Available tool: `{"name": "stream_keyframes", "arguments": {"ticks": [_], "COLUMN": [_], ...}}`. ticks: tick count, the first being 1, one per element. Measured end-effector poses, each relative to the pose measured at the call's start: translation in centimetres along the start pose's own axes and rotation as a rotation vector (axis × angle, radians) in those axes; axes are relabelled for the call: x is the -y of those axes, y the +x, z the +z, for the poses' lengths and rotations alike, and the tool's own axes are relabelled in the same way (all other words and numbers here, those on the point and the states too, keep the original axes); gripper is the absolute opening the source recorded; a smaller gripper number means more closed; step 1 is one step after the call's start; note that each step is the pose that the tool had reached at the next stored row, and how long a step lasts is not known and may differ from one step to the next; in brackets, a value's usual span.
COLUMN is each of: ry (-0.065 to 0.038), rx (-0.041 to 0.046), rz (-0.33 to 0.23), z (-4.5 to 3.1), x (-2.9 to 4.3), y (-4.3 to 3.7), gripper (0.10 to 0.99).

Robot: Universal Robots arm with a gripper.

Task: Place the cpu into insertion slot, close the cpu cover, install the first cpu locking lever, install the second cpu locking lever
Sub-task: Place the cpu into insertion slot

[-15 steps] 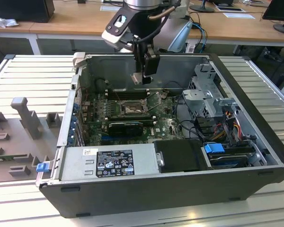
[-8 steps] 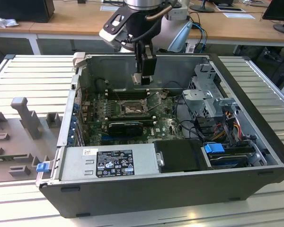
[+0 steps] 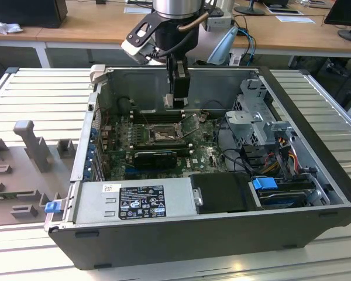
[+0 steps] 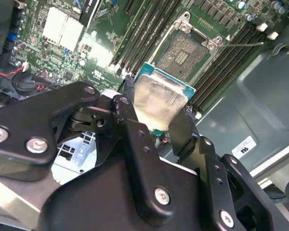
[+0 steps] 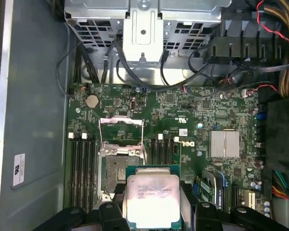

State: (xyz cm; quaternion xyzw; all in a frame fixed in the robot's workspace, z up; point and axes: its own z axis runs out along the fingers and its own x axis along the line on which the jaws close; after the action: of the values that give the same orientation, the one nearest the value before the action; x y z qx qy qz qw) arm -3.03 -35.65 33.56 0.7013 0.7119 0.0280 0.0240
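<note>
Inside the open black metal computer case [image 3: 181, 234], the flat silver-beige square cpu [image 5: 152, 197] was gripped in the black claw [image 5: 152, 212], held clear of the dark square silver-rimmed insertion slot [image 5: 116, 175]; the thin silver-grey cpu cover [image 5: 121, 119] was seen raised open.

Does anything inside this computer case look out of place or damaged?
Nothing looks damaged. The pale silver square cpu is clamped in the black gripper, not seated, and the silver metal cpu cover stands swung open beside the dark square insertion slot.
</note>
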Motion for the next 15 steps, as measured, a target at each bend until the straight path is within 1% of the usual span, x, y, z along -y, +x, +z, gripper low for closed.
{"name": "stream_keyframes", "arguments": {"ticks": [1, 9, 11, 15], "ry": [0.001, 0.003, 0.004, 0.004], "rx": [0.0001, 0.0, 0.0001, 0.0001], "rz": [0.0, 0.001, 0.001, 0.001], "z": [0.29, 1.53, 1.96, 2.45], "x": [0.02, 0.11, 0.14, 0.18], "y": [0.0, -0.01, -0.01, -0.01], "gripper": [0.525, 0.525, 0.525, 0.525]}}
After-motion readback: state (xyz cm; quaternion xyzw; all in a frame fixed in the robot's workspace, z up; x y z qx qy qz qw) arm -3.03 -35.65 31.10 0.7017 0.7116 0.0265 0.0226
